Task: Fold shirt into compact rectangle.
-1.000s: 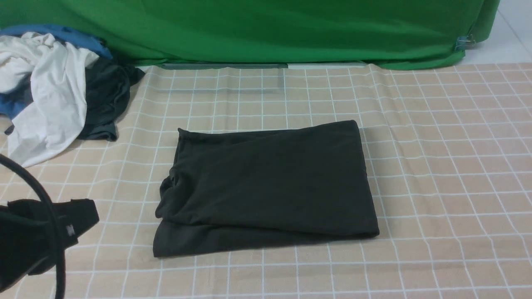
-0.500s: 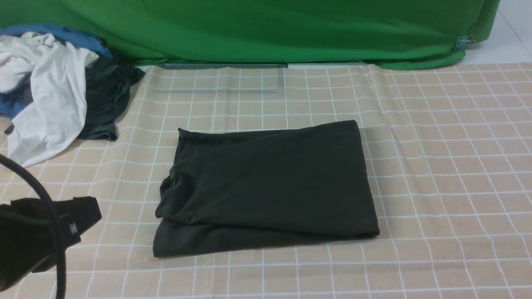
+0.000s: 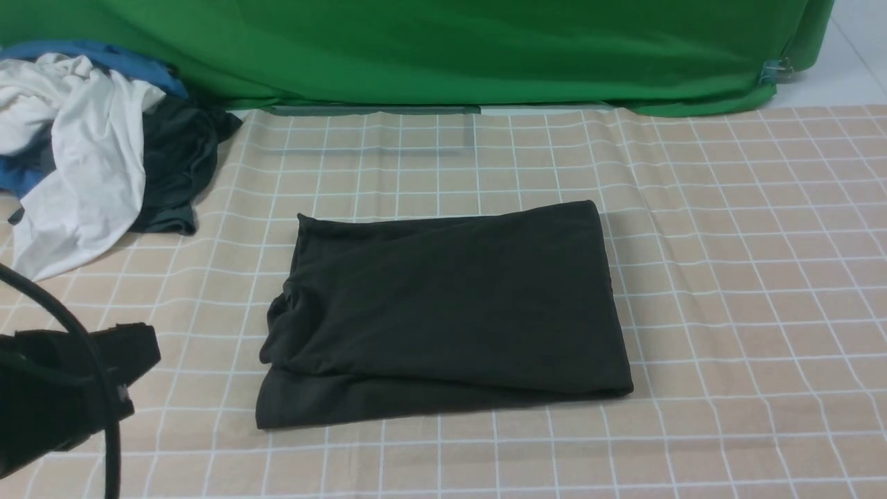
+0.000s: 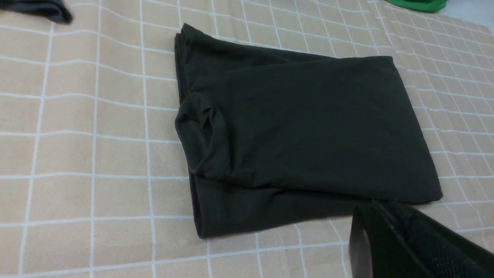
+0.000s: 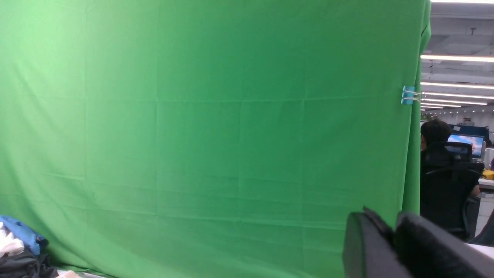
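The left gripper (image 3: pixel 142 346) has its jaws closed on nothing, hovering high at the near left over the checked tabletop (image 3: pixel 727 291). The right gripper (image 5: pixel 389 235) faces the green backdrop (image 5: pixel 212 116); its jaw gap cannot be told. The shirt (image 3: pixel 443 312) lies folded at centre. Farther left sits a clothes pile (image 3: pixel 90 159).

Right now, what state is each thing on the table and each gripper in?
Black cotton T-shirt: folded into a rectangle, flat on the checked tablecloth, untouched.
Crumpled pile of white, blue and dark clothes: unfolded, heaped.
Left gripper: shut, empty, beside the shirt.
Right gripper: raised, facing the green backdrop, holding nothing.
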